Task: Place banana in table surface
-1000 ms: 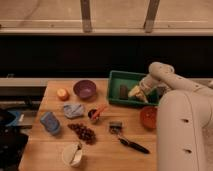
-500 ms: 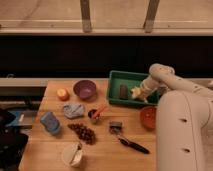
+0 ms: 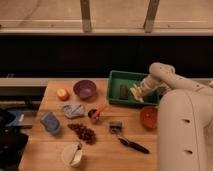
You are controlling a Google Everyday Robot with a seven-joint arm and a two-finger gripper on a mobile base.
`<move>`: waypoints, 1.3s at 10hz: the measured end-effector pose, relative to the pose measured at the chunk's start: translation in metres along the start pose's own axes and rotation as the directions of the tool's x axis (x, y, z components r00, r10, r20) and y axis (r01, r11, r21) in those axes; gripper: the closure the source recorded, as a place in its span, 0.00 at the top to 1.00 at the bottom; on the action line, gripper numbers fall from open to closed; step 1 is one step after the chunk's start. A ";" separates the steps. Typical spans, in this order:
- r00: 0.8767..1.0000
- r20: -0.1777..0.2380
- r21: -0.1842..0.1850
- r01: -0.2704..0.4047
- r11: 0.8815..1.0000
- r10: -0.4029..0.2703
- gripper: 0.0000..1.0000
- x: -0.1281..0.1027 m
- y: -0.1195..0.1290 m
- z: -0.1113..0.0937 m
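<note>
The pale yellow banana (image 3: 135, 93) is inside the green tray (image 3: 116, 80) at the back right of the table, next to a dark brown block (image 3: 123, 91). My gripper (image 3: 141, 89) reaches down from the white arm (image 3: 161, 71) into the tray and is right at the banana, on its right side. Whether it holds the banana does not show. The light wooden table surface (image 3: 102, 150) spreads in front of and to the left of the tray.
A purple bowl (image 3: 84, 89), an orange fruit (image 3: 62, 94), a blue-grey cloth (image 3: 73, 110), a blue sponge (image 3: 50, 122), grapes (image 3: 82, 132), a white cup (image 3: 72, 154), an orange stick (image 3: 99, 110), a red bowl (image 3: 148, 116) and a black-handled tool (image 3: 132, 145) lie on the table.
The gripper has closed at the banana inside the green tray. Everything else on the table stays where it was.
</note>
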 end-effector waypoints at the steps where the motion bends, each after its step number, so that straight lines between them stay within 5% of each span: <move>1: 1.000 0.016 0.002 0.007 1.000 -0.007 0.00 -0.004 0.002 -0.008; 7: 0.982 0.143 0.005 0.126 0.992 -0.125 0.00 -0.032 0.043 -0.081; 13: 0.948 0.106 0.005 0.302 0.953 -0.301 0.00 -0.017 0.122 -0.101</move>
